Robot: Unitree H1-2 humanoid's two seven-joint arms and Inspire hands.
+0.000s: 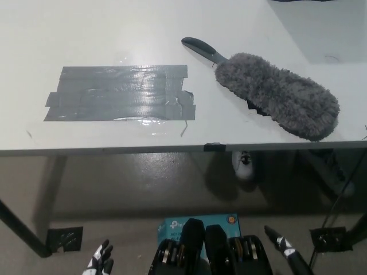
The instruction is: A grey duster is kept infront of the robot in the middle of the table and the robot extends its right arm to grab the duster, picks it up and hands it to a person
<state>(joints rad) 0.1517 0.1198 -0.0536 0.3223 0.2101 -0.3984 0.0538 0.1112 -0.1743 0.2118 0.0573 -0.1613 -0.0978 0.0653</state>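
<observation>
A grey fluffy duster (pixel 277 94) lies flat on the white table (pixel 86 34), right of the middle, its dark handle (pixel 202 49) pointing up and left. My black right hand (pixel 288 252) hangs low at the bottom right, below the table's front edge and far from the duster; only its fingertips show. At the bottom left edge my white left hand (pixel 99 262) rests, also low, fingertips just in view. Neither hand touches anything.
A patch of grey tape strips (pixel 121 93) covers the table's middle left. The front table edge (pixel 172 149) runs across the picture. Under the table are a teal box (pixel 200 223), table legs (pixel 23 232) and a white shoe (pixel 245 163).
</observation>
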